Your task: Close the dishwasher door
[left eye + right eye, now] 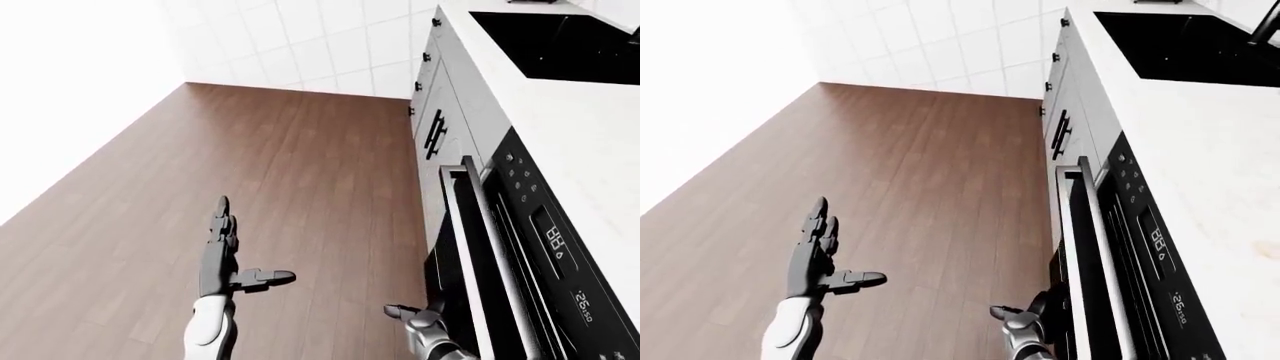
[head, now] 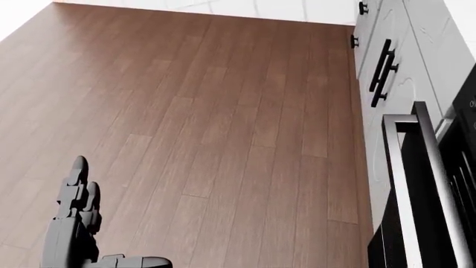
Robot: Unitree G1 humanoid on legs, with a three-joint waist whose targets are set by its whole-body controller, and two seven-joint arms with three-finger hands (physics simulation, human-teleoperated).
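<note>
While the dishwasher door (image 1: 478, 247) hangs only a crack off its black control panel (image 1: 545, 240), I judge I'm in the last push of the closing step. It stands nearly upright at the right of the left-eye view, its bright top edge running down the picture beside the white counter (image 1: 590, 142). My right hand (image 1: 1018, 319) sits low, just beside or against the door's outer face; I cannot tell which, since the door's lower part hides the contact. Its fingers look loosely spread and hold nothing. My left hand (image 1: 228, 259) floats out over the wood floor (image 1: 300, 172), well apart from the door, fingers straight and thumb stuck out sideways, empty.

Next I'd want a steady press from the right hand toward the cabinets until the gap at the top disappears, keeping the palm flat so it doesn't slip off the door's edge.

By count: one dishwasher door, one control panel, one black sink (image 1: 1200, 49) set in the counter, two hands, two long black pull handles (image 2: 382, 72) on the grey cabinets (image 2: 405, 50), and a few small black knobs further up
</note>
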